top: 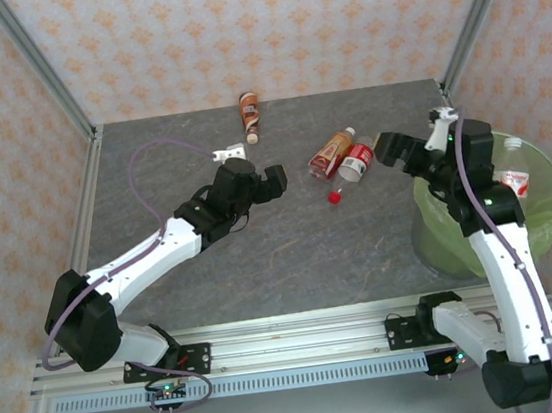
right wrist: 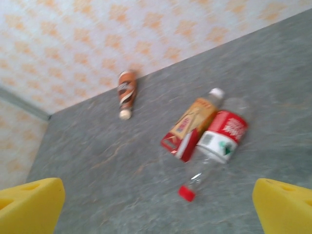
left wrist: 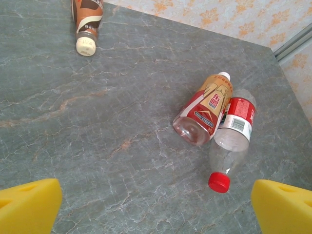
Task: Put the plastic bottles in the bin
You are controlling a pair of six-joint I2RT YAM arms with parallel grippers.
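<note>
Three plastic bottles (top: 333, 152) are lying on the table (top: 262, 259), one sitting in the bin (top: 550, 205). Left gripper (left wrist: 156, 207) and right gripper (right wrist: 156, 207) are gaping empty.

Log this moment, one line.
left tool open, empty | right tool open, empty | brown bottle, orange-label bottle, red-label bottle on table | clear bottle in bin

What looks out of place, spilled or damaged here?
Nothing spilled or visibly damaged. Three bottles lie on their sides: a brown bottle by the far wall, an orange-labelled bottle and a red-capped bottle touching mid-table. A fourth bottle already sits in the bin.
</note>
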